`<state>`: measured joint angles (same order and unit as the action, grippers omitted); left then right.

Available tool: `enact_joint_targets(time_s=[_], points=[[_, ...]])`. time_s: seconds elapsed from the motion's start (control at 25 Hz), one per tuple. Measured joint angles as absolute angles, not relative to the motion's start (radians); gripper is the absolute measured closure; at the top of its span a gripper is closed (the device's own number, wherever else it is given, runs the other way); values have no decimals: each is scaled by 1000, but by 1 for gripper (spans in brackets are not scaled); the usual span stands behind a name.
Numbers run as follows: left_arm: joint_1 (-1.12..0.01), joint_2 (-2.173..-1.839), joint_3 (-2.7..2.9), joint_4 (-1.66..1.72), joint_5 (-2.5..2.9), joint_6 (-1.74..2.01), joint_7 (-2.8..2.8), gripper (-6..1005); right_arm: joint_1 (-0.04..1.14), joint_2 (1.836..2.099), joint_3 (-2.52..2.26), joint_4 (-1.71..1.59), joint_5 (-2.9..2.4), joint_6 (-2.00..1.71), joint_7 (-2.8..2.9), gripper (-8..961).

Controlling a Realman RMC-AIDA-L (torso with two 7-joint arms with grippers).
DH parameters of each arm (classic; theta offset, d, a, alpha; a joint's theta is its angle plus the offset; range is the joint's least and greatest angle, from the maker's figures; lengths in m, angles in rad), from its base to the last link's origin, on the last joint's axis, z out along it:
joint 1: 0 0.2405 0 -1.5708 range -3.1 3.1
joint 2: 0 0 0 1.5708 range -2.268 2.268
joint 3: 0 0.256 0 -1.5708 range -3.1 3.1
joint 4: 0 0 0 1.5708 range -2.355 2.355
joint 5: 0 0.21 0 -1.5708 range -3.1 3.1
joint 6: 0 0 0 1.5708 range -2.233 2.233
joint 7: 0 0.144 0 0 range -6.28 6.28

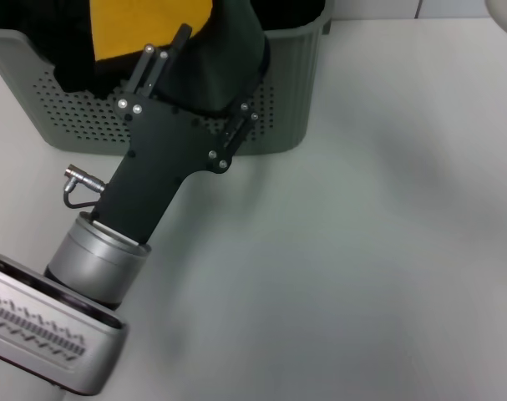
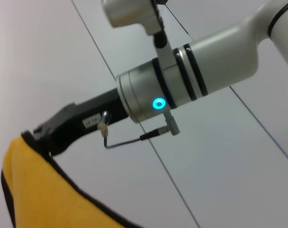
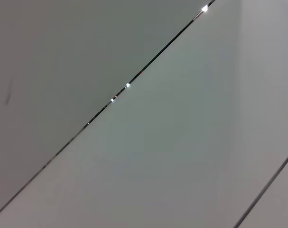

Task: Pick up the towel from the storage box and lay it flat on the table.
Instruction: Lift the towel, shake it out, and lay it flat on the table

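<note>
At far left, box [image 1: 69, 117] standing on the table's [image 1: 362, 251] back edge, perforated wall facing the robot. Reaching over its dipped front rim, left gripper [image 1: 199, 88], angled up and inward, apparently to draw the cloth out of the box rather than drag it across the wall. Right gripper clamped narrowly on the towel [image 1: 149, 25], judging by the wrist view, where dark fingers bite the black-trimmed edge; left gripper's fingertips hidden under cloth from the head view. Towel bunched above the box, yellow face showing to the left, dark green fold draping over the gripper's body. To the right, bare white tabletop, likely the landing spot for spreading. Right gripper not visible in the head view.
</note>
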<state>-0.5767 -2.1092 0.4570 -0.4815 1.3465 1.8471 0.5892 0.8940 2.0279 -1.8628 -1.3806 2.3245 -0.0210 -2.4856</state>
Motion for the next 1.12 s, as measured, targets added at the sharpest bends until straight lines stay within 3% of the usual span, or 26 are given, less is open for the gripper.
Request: enact_joint_targets(time_s=[1.12], points=[[-595,-2109,226,-488,1369,1855,962,314,930,2028,-1901,-1412,2323,-55,-2360,884]])
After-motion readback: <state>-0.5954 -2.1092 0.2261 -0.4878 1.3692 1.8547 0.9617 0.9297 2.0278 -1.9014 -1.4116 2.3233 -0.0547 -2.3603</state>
